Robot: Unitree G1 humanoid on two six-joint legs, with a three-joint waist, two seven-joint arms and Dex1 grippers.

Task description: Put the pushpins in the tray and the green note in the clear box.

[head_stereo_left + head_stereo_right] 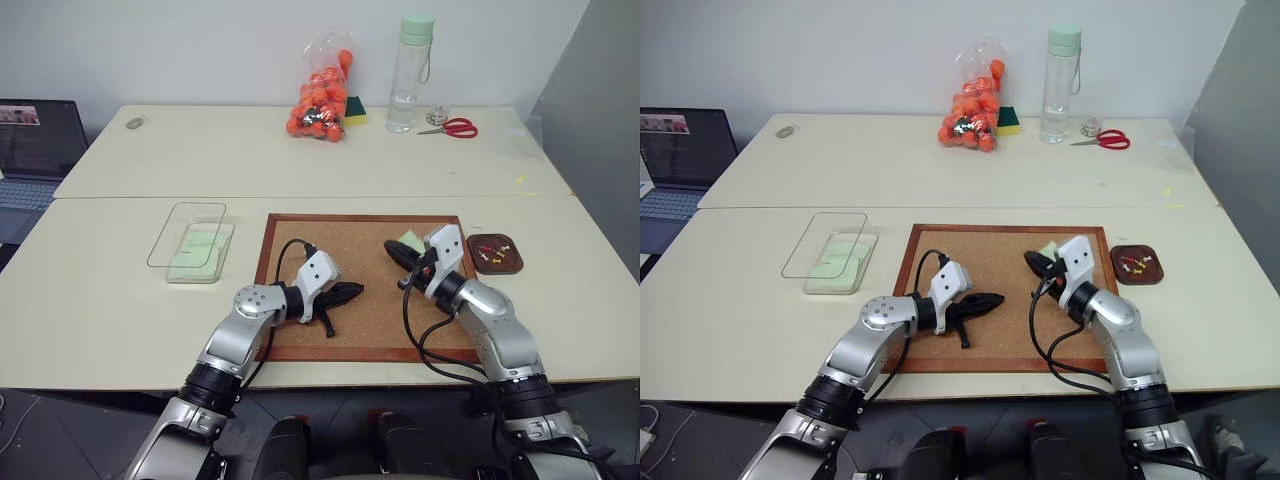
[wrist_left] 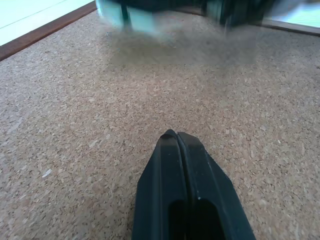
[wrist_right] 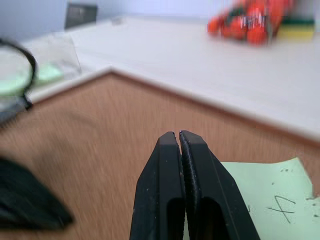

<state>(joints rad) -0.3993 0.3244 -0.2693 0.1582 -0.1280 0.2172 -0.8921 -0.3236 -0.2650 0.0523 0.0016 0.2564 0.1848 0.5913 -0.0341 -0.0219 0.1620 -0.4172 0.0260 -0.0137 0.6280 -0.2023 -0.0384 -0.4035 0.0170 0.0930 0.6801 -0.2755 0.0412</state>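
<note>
Pale green note (image 3: 270, 195) with pen marks beside the closed black right gripper (image 3: 179, 136), speckled tan corkboard (image 2: 75, 150) under the black left gripper (image 2: 176, 135), dark brown tray (image 1: 497, 254), red-handled scissors (image 1: 455, 127)

Wood-framed corkboard (image 1: 340, 262) on near table; bag of orange balls (image 1: 322, 95) at far edge, green-yellow sponge (image 1: 355, 112) just beside it; clear bottle (image 1: 409, 72) with mint cap; red scissors (image 1: 455, 127) near bottle; laptop (image 1: 32, 150) far left
</note>
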